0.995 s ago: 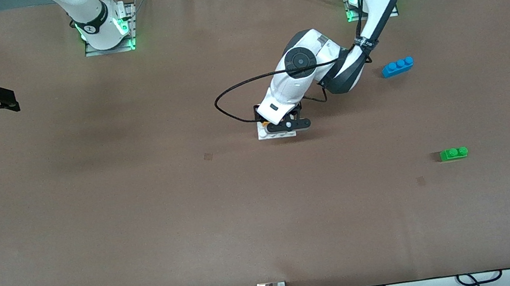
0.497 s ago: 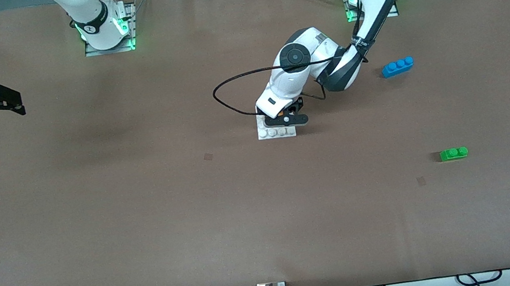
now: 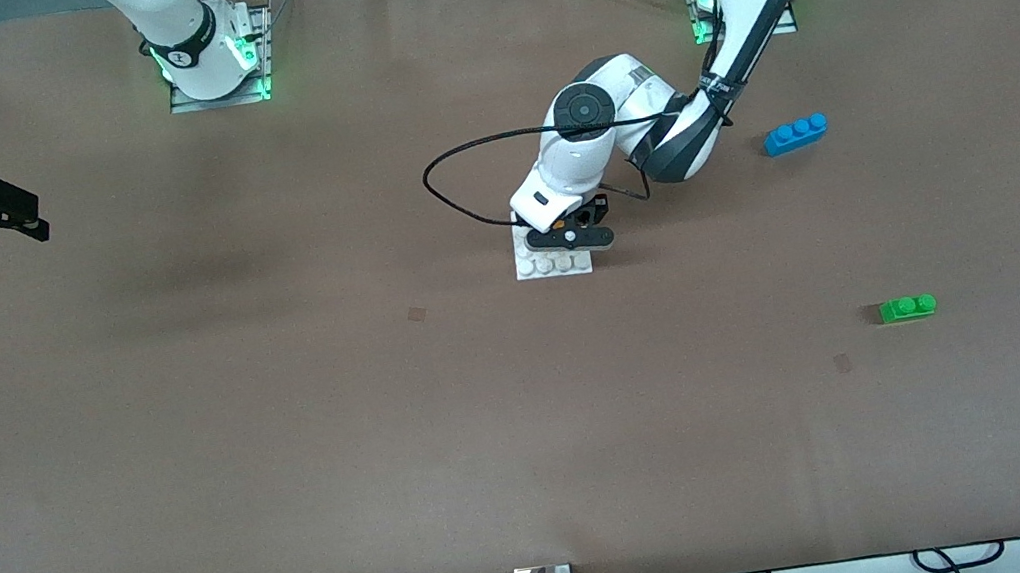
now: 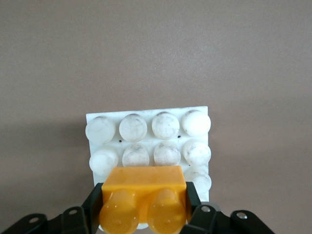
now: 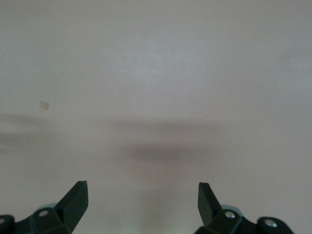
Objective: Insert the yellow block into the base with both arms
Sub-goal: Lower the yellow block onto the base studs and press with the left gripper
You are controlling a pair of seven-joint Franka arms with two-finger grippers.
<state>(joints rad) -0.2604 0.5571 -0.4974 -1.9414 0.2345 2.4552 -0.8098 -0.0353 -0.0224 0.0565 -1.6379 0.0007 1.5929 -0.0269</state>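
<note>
My right gripper hangs over the table's edge at the right arm's end, fingers apart, bare tabletop around. Mid-table, my left gripper clamps the yellow block on the base. Blue brick, green brick well apart.

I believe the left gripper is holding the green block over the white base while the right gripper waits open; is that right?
Not quite: the left wrist view shows the left gripper holding the yellow block, not green, over the base. The right gripper does wait open.
</note>
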